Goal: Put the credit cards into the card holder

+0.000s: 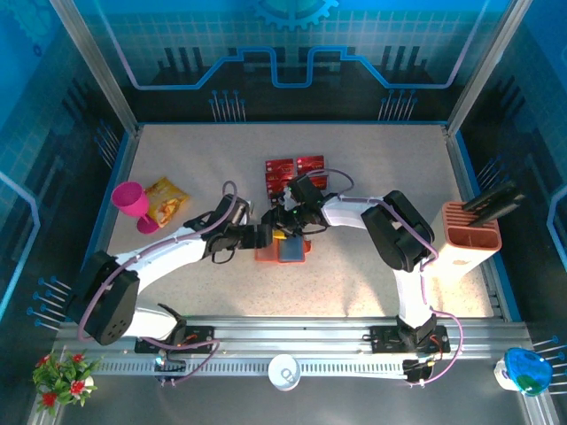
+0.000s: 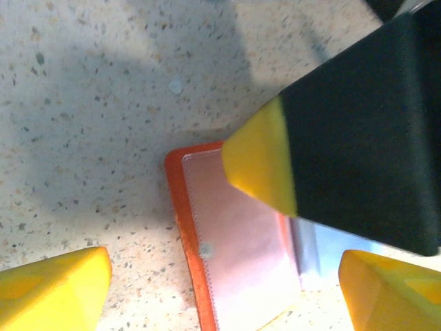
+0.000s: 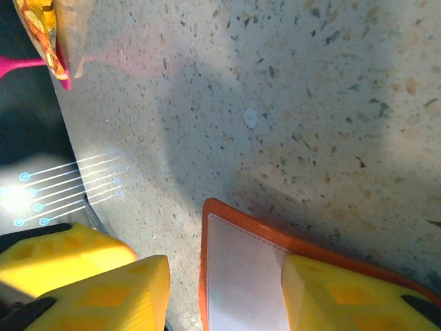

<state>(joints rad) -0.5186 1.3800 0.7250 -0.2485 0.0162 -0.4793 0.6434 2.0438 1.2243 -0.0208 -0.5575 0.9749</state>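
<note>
Yellow fingertips [image 2: 55, 289] of my left gripper [image 2: 220, 293] sit closest to the lens, spread wide either side of the card holder [image 2: 234, 255] and gripping nothing. That holder lies opened flat mid-table [image 1: 399, 159]. My right gripper [image 3: 220, 289], jaws also apart and empty, has one pad over the clear pocket, touching it as far as I can judge.

I read this as pinning the wallet. I should press straight down, lightly, so it doesn't skate, then free one arm for a card.

From above, its long axis runs 9 to 3, orange flap at 9, grey-blue half at 3. Which way the pocket mouths face, I cannot tell. The credit cards [image 1: 295, 170] wait near its 12 o'clock.
</note>
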